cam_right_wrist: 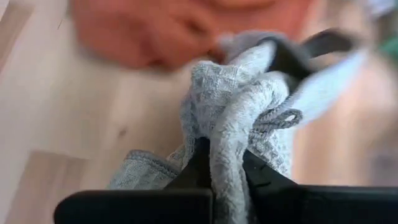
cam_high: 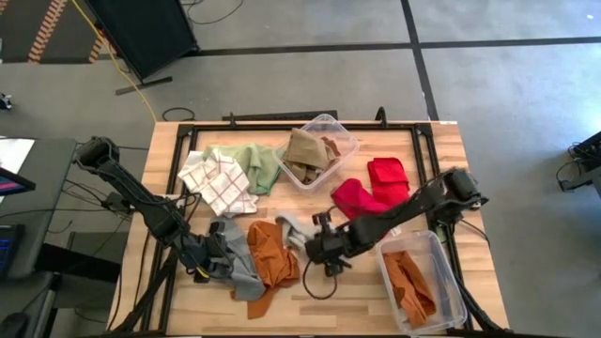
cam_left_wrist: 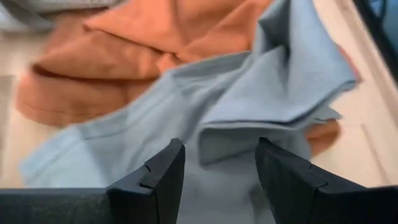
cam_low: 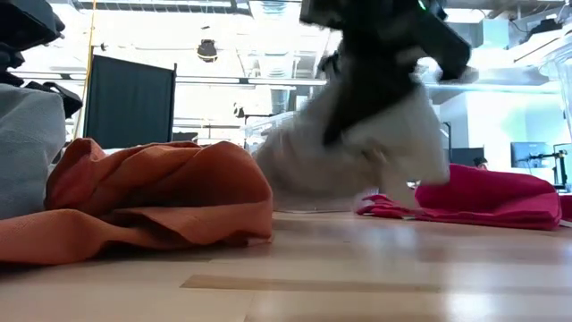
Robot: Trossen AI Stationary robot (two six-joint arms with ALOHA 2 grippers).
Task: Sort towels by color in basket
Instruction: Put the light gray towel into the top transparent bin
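My right gripper [cam_high: 313, 244] is shut on a small light grey towel [cam_high: 295, 228] near the table's middle front. Beside it a rust orange towel [cam_high: 272, 253] lies crumpled on the table. At the front left my left gripper [cam_left_wrist: 217, 171] stands open just over a larger grey towel [cam_left_wrist: 205, 106], one finger on either side of a raised fold. I cannot tell whether it touches. Two red towels [cam_high: 371, 188], a pale green one [cam_high: 261, 164] and a white-checked one [cam_high: 219, 183] lie farther back. My right gripper pinches a bunched fold of the light grey towel [cam_right_wrist: 227, 134] between its two fingers, several layers gathered together. It comes slanting down from the table's right side. The towel hangs loose below the gripper [cam_low: 357, 152]; whether its lower edge [cam_low: 331, 201] rests on the table I cannot tell.
A clear bin [cam_high: 349, 143] at the back centre holds a tan towel [cam_high: 305, 150]. A second clear bin [cam_high: 441, 258] at the front right holds an orange towel [cam_high: 408, 282]. Bare wood shows along the front edge between the arms.
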